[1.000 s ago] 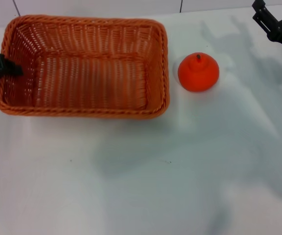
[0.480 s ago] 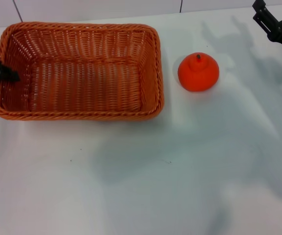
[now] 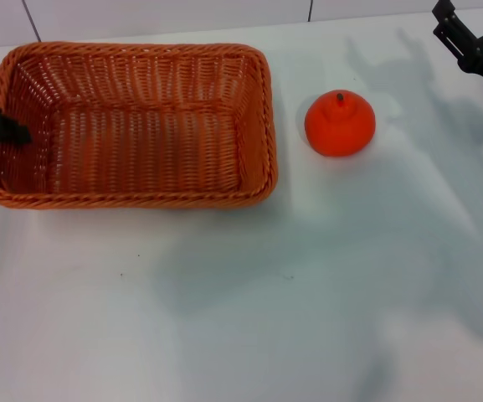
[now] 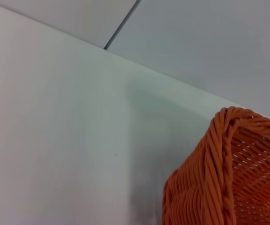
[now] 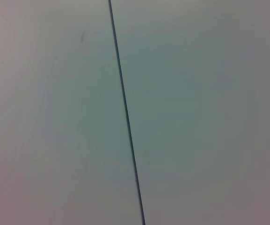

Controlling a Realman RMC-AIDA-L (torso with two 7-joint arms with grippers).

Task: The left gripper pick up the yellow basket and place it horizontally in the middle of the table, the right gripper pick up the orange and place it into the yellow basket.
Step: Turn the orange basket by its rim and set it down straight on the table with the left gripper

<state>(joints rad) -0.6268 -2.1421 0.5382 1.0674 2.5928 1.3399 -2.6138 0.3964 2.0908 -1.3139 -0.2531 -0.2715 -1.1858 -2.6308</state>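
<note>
The basket (image 3: pixel 132 126), an orange-brown wicker rectangle, lies with its long side across the white table (image 3: pixel 241 318), left of the middle. My left gripper (image 3: pixel 7 130) is at the head view's left edge, shut on the basket's left rim. A corner of the basket (image 4: pixel 228 178) fills part of the left wrist view. The orange (image 3: pixel 340 123) rests on the table a short gap to the right of the basket, stem up. My right gripper (image 3: pixel 444 25) hangs open at the far right corner, well above and beyond the orange, holding nothing.
A grey wall with dark vertical seams (image 3: pixel 310 10) runs behind the table's far edge. The right wrist view shows only pale surface and one dark seam (image 5: pixel 125 117). Bare tabletop spreads in front of the basket and the orange.
The basket has turned slightly and shifted left with my left gripper, so its long sides now run level. The orange and the right gripper have stayed put.
</note>
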